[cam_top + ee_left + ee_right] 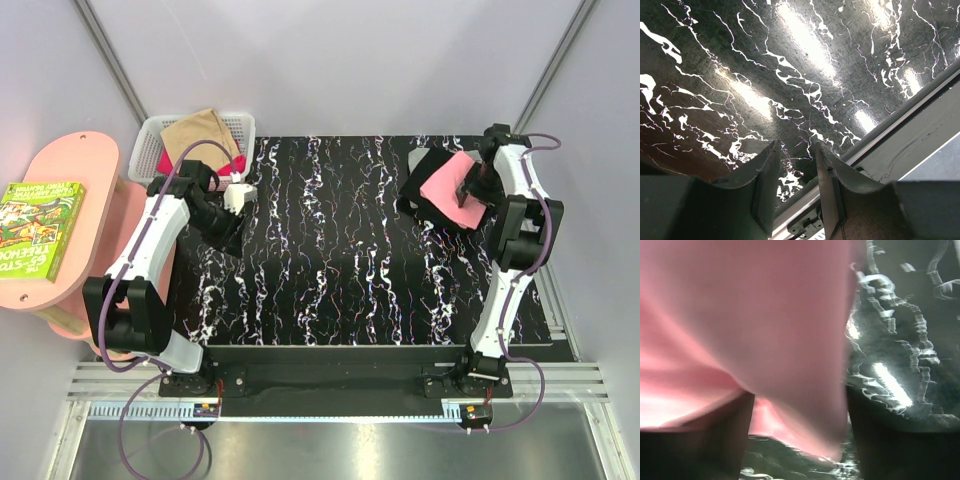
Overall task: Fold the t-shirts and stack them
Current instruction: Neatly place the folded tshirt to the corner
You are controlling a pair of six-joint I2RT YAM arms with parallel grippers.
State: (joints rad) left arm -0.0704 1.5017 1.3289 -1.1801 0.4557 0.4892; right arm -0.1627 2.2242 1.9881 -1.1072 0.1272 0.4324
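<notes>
A salmon pink t-shirt (443, 186), folded, lies on a black t-shirt (418, 168) at the back right of the black marbled table (330, 260). My right gripper (468, 190) is over the pink shirt's right edge. In the right wrist view its jaws stand wide apart (797, 435), with the pink cloth (740, 315) lying loose between and beyond them. A tan t-shirt (200, 130) and a magenta one (236, 165) lie in the white mesh basket (150, 145). My left gripper (228, 235) is open and empty (797, 150) above the table's left side.
A pink side table (75, 165) with a green book (40, 228) stands left of the table. The table's edge and a metal rail (900, 130) show in the left wrist view.
</notes>
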